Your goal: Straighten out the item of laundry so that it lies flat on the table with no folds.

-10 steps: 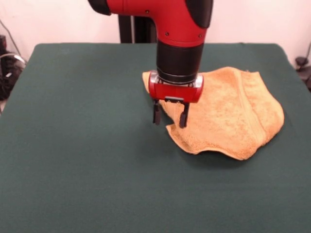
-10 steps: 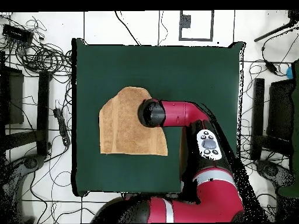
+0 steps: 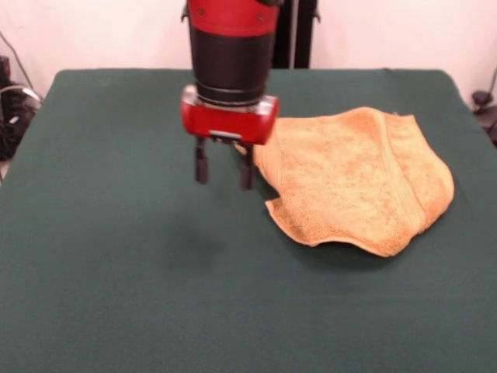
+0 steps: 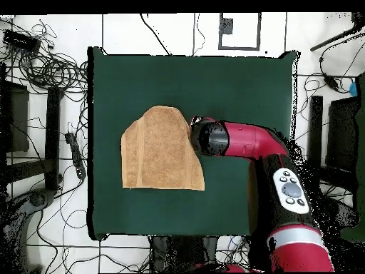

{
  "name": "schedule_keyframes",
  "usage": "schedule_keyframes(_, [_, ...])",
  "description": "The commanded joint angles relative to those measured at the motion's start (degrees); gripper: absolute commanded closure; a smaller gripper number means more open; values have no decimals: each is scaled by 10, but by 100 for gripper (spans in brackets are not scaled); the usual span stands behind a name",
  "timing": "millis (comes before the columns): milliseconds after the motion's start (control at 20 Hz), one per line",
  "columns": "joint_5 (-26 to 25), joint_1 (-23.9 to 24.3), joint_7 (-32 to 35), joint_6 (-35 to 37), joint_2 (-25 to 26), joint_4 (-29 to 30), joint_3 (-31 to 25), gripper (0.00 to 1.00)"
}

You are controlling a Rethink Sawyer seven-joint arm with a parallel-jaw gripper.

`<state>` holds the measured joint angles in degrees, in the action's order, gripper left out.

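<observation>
The mustard towel (image 3: 357, 179) lies rumpled on the right half of the green table (image 3: 116, 272), with a raised fold line running down its right part and its near edge curled. My gripper (image 3: 224, 177) hangs open and empty just above the table, beside the towel's left edge; its right finger (image 3: 246, 176) is close to that edge. The red wrist hides the towel's far left corner. In the overhead view the towel (image 4: 160, 150) lies left of centre on the table (image 4: 235, 85), and the wrist (image 4: 208, 137) covers the gripper next to the towel's right edge.
Cables and dark equipment (image 4: 50, 71) lie on the floor around the table. The black pedestal (image 3: 299, 35) stands behind the table's far edge.
The arm has moved left in the front view, from over the towel's left part to beside its edge. The towel has kept its shape and place.
</observation>
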<state>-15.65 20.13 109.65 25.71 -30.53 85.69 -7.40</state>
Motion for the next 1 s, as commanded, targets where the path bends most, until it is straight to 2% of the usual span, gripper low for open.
schedule_keyframes(50, [-51, -8, -50, 3, 18, 12, -46, 0])
schedule_keyframes(300, [-68, -5, -45, 11, 18, 8, -49, 0])
schedule_keyframes(700, [-40, 19, -40, 55, 7, 28, -81, 0])
schedule_keyframes(1000, [-26, 26, -21, 57, 0, 44, -91, 0])
